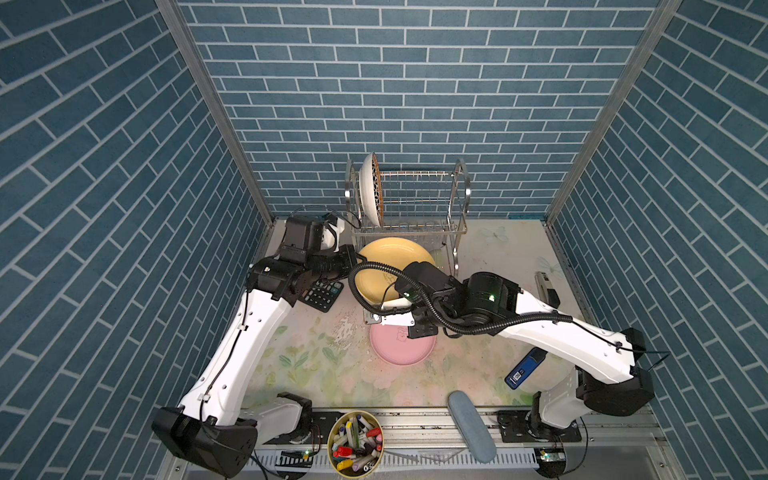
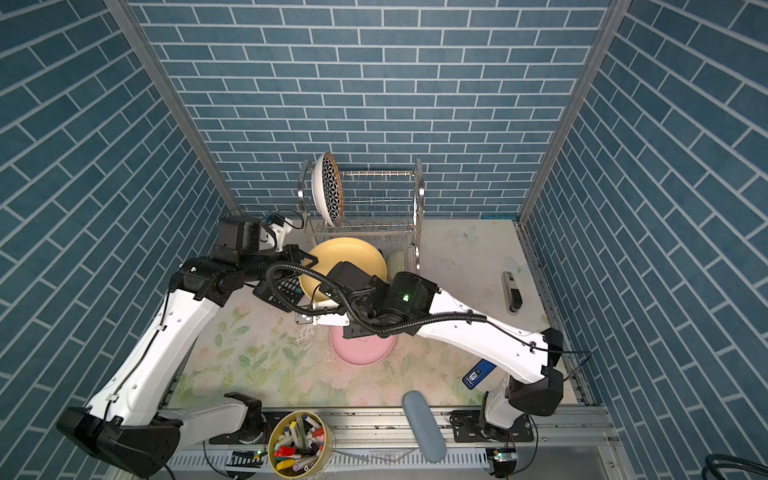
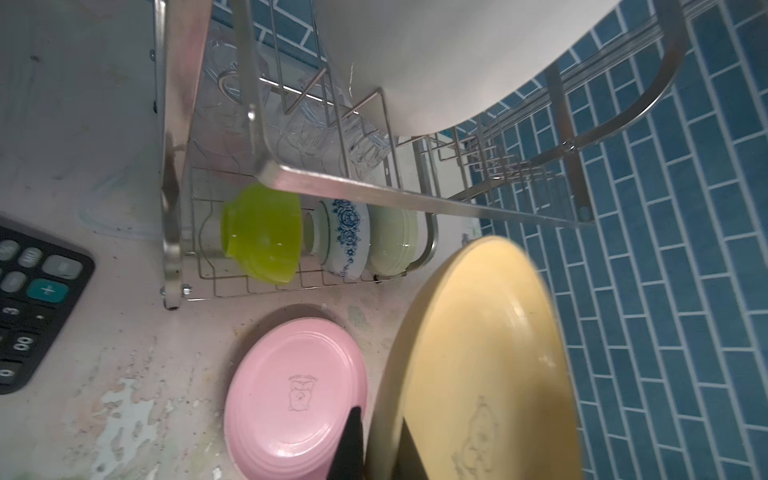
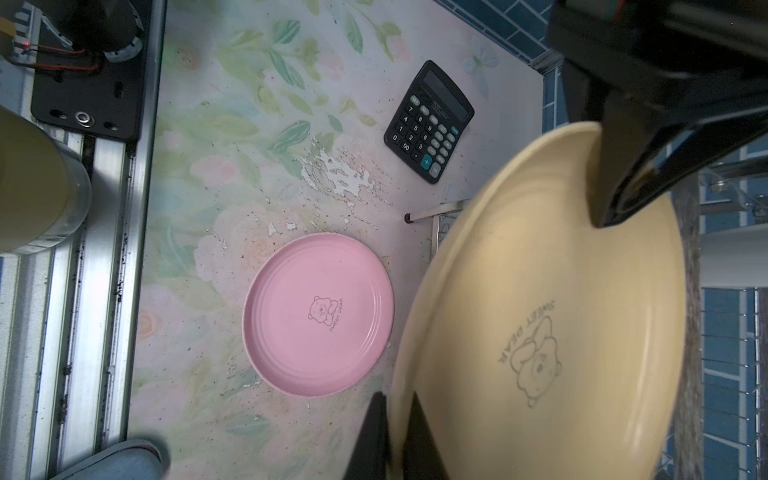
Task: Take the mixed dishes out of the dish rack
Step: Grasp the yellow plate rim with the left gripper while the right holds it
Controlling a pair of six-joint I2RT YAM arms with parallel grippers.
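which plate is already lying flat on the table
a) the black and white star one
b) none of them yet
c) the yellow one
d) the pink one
D: the pink plate lies flat on the floral mat, while the yellow plate is tilted up off the table and the star-patterned plate stands on edge in the upper tier of the dish rack.

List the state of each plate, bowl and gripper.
yellow plate: tilted, out of the rack.
pink plate: flat on the table.
star-patterned plate: upright in the rack's top tier.
three bowls: on edge, bottom tier.
left gripper: shut on the yellow plate's rim.
right gripper: astride that rim, grip unclear.
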